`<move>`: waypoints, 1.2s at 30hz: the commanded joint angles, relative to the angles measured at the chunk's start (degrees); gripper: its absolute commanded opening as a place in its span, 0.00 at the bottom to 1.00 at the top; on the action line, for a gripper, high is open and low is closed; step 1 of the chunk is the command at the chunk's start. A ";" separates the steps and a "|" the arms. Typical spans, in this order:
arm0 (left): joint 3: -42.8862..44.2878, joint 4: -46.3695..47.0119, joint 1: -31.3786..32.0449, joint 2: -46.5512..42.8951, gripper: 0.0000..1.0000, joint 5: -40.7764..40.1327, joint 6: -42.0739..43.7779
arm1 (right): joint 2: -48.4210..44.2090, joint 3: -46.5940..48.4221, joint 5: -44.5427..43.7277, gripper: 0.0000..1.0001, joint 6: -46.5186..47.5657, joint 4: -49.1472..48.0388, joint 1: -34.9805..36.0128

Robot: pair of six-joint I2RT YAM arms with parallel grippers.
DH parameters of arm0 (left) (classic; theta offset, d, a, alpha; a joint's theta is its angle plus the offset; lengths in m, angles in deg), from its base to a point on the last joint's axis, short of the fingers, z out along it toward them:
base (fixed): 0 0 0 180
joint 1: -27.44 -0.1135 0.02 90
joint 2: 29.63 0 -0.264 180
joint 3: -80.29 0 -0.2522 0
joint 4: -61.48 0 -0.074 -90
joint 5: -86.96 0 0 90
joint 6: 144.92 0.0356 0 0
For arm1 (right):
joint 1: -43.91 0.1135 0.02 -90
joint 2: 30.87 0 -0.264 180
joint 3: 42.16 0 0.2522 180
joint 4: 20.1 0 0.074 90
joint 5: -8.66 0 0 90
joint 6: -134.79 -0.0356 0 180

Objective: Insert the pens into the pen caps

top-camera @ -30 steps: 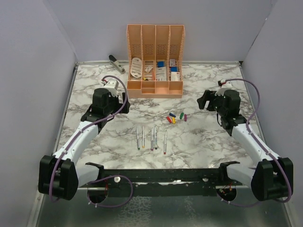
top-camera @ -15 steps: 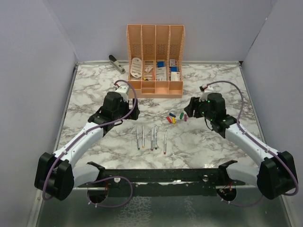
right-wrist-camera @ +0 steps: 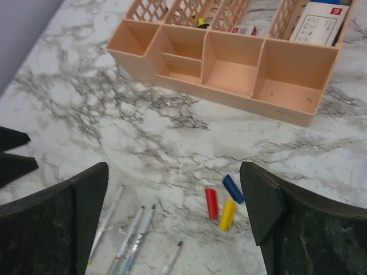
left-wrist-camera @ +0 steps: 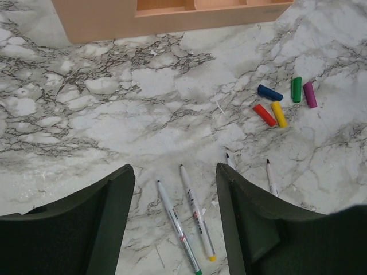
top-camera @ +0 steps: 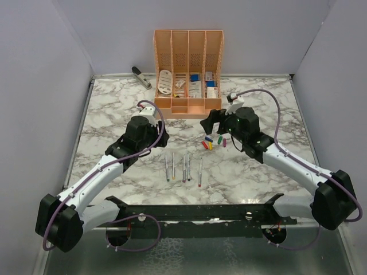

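Several whitish pens [top-camera: 184, 168] lie side by side on the marble table, near the middle front. My left gripper [top-camera: 162, 137] hovers just behind their left end, open. Its wrist view shows two pens, one green-ended [left-wrist-camera: 178, 226] and one yellow-ended [left-wrist-camera: 196, 217], on the table between the spread fingers [left-wrist-camera: 114, 217], untouched. The pen caps [top-camera: 210, 143] lie in a loose cluster right of the pens: red [right-wrist-camera: 211, 203], yellow [right-wrist-camera: 227, 213], blue [right-wrist-camera: 233, 188], green [left-wrist-camera: 296, 89], purple [left-wrist-camera: 309, 94]. My right gripper [top-camera: 207, 122] hangs open just behind the caps, holding nothing [right-wrist-camera: 173, 172].
A peach desk organizer [top-camera: 188, 74] with small boxes and cards stands at the back middle, close behind both grippers. A grey stapler-like tool [top-camera: 141, 77] lies at the back left. Grey walls enclose the table on three sides.
Both arms have swung inward from the table's sides to the middle. The left gripper now sits behind the pens' left end, and the right gripper has come in behind the caps.
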 commanded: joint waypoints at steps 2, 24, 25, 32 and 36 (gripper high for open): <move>-1.50 3.19 0.17 -3.16 0.61 -0.72 -1.93 | 3.07 6.18 6.22 1.00 -6.78 -6.40 -6.27; 2.44 1.26 -2.99 2.57 0.71 -12.50 -3.10 | 7.94 11.21 0.52 0.59 2.67 10.79 2.22; 2.35 1.22 -4.67 2.76 0.71 -11.68 -3.93 | 8.73 11.42 -0.14 0.59 1.91 11.28 3.40; -0.81 2.13 -13.10 1.63 0.69 -5.16 -7.17 | 11.55 11.46 1.30 0.56 -0.39 13.05 8.30; -0.65 -2.37 -14.38 0.96 0.69 -11.79 -8.58 | 14.96 13.42 0.93 0.54 1.54 15.50 14.21</move>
